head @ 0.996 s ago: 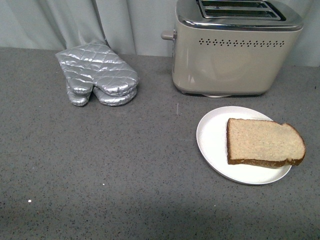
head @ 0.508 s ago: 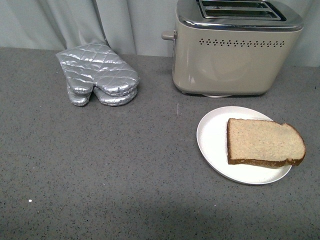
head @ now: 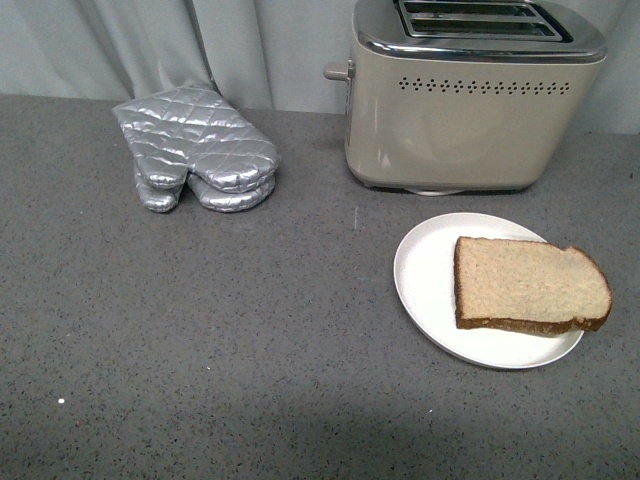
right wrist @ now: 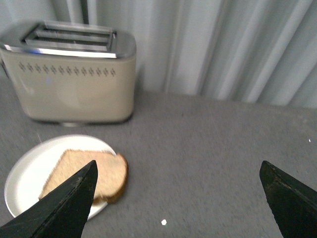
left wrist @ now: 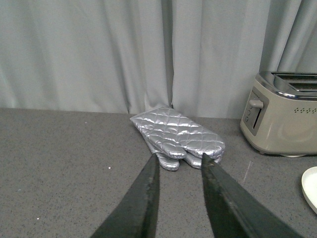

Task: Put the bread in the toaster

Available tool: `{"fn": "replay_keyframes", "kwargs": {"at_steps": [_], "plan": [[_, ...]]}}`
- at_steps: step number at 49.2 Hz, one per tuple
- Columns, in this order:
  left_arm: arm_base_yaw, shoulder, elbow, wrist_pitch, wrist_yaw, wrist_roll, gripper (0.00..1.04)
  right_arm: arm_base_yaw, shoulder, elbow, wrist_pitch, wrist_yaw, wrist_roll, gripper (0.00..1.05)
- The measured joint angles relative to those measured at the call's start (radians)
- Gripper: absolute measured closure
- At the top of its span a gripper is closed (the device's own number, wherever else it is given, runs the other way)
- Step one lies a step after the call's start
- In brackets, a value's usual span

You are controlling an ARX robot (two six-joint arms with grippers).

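Observation:
The bread, a flat light brown slice with a dark crust, lies on a white plate at the right of the grey counter. The beige toaster with its chrome top stands behind the plate. No arm shows in the front view. In the right wrist view my right gripper is open and empty above bare counter, with the bread and toaster off to one side. In the left wrist view my left gripper is slightly open and empty, short of the mitts, with the toaster at the edge.
A pair of silver quilted oven mitts lies at the back left of the counter, also in the left wrist view. A grey curtain hangs behind the counter. The plate's rim shows at the left wrist view's edge.

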Motion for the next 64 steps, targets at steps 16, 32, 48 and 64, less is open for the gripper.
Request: {"fn": "replay_keyframes", "kwargs": {"at_steps": [16,32,48,64], "plan": [[0.0,-0.001,0.0,0.0,0.0,0.0,0.21,-0.129,0.871,0.202,0.372,-0.187,0.071,0.1],[0.0,-0.001,0.0,0.0,0.0,0.002,0.07,-0.153,1.434,0.451,0.357,-0.33,0.15,0.1],[0.0,-0.001,0.0,0.0,0.0,0.002,0.07,-0.137,1.757,0.666,0.264,-0.409,0.282,0.1],[0.0,-0.001,0.0,0.0,0.0,0.002,0.07,-0.09,1.884,0.761,0.236,-0.42,0.381,0.31]]}}
